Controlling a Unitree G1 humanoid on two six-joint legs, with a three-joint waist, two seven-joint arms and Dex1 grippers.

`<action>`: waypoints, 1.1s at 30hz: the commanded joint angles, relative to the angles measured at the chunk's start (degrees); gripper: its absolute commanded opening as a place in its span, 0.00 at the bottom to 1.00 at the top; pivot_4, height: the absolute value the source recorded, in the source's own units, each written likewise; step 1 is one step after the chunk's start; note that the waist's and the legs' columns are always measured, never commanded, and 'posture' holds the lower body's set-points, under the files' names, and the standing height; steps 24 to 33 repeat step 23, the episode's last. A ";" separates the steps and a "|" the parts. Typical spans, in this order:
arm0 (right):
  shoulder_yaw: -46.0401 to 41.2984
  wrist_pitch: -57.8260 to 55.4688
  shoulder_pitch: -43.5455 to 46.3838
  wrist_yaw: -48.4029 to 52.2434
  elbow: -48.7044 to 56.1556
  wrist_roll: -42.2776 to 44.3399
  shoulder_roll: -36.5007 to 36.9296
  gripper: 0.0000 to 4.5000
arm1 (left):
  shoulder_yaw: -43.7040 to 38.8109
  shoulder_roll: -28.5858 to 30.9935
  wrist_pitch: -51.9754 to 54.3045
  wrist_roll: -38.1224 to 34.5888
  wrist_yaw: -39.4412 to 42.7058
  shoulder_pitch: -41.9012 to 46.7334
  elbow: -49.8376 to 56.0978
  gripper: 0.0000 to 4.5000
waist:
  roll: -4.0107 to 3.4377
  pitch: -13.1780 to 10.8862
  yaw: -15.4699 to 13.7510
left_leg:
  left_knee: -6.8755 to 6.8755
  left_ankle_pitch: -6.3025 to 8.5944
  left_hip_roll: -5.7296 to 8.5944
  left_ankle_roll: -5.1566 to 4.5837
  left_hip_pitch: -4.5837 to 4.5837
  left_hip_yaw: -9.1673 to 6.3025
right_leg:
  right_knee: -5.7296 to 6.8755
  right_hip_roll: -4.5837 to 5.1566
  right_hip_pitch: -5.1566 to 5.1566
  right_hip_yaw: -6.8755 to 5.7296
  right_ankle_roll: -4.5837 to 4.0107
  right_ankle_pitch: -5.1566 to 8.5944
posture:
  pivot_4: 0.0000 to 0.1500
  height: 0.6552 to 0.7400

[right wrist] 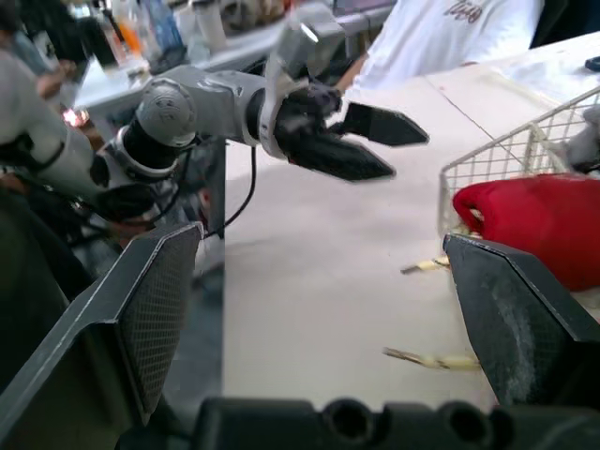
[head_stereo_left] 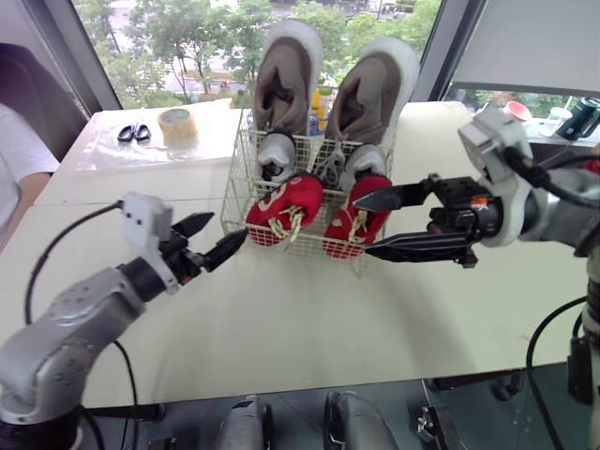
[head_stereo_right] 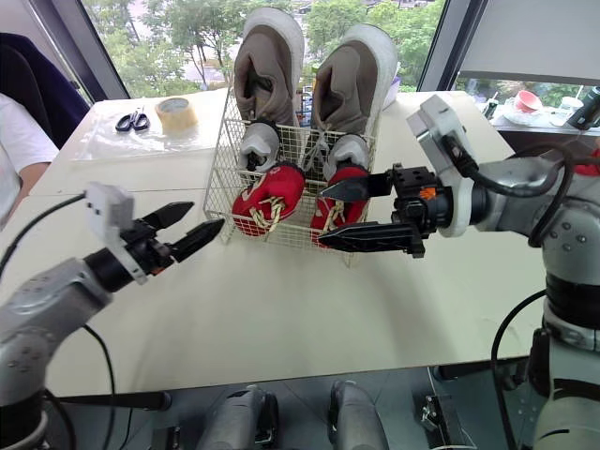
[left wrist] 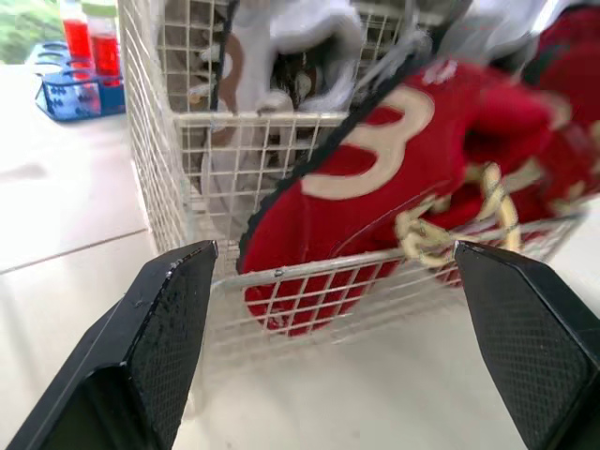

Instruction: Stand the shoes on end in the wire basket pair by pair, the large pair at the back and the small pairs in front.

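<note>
**Three pairs in the basket, both grippers empty**

Left gripper (head_stereo_left: 230, 226): jaws partly spread, holding nothing, tips just off the front left corner of the wire basket (head_stereo_left: 236, 187). The red pair (head_stereo_left: 286, 206) is straight ahead of it, leaning behind the front wire.

Right gripper (head_stereo_left: 361, 225): jaws wide, empty, tips just in front of the right red shoe; can't tell if they touch.

Grey pair (head_stereo_left: 277, 150) is behind the red pair. Large brown pair (head_stereo_left: 286, 84) stands on end furthest from both grippers.
</note>
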State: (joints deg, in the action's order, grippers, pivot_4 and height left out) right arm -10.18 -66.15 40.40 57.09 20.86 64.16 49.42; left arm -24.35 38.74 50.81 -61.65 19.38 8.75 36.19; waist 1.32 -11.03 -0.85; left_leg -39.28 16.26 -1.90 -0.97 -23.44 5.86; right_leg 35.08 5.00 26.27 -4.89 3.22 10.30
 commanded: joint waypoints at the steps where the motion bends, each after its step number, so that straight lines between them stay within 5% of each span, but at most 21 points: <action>1: -5.52 -1.37 -6.20 -6.79 4.00 6.22 -1.45 1.00 | -6.32 4.81 3.28 -8.54 2.49 -2.23 -2.11 0.92 | -0.02 -0.01 0.03 | 0.00 0.00 0.03 0.00 0.00 0.01 | 0.00 0.02 0.01 0.00 0.01 0.00 | 1.00 1.00; 9: -9.74 -1.75 -25.89 -11.38 11.48 10.20 1.35 1.00 | -4.18 8.35 3.62 -5.62 8.82 -15.19 0.53 0.92 | -0.02 0.00 0.04 | 0.04 0.02 0.04 0.01 0.02 0.07 | -0.06 0.03 0.03 0.04 -0.16 0.15 | 1.00 1.00; 17: -8.11 3.58 -34.35 -11.00 10.57 5.28 0.50 1.00 | -2.18 7.93 -0.28 2.77 12.06 -22.37 0.33 0.92 | -0.06 0.00 0.07 | 0.06 0.03 0.00 0.04 0.05 0.06 | -0.11 0.01 0.06 0.04 -0.40 0.29 | 1.00 1.00; 33: -4.73 6.29 -34.77 -10.62 9.57 2.16 -0.30 1.00 | -2.31 5.72 -1.54 3.53 11.50 -22.76 -0.84 0.92 | -0.06 0.00 0.07 | 0.06 0.04 0.01 0.03 0.03 0.07 | -0.13 0.03 0.07 0.05 -0.40 0.30 | 1.00 1.00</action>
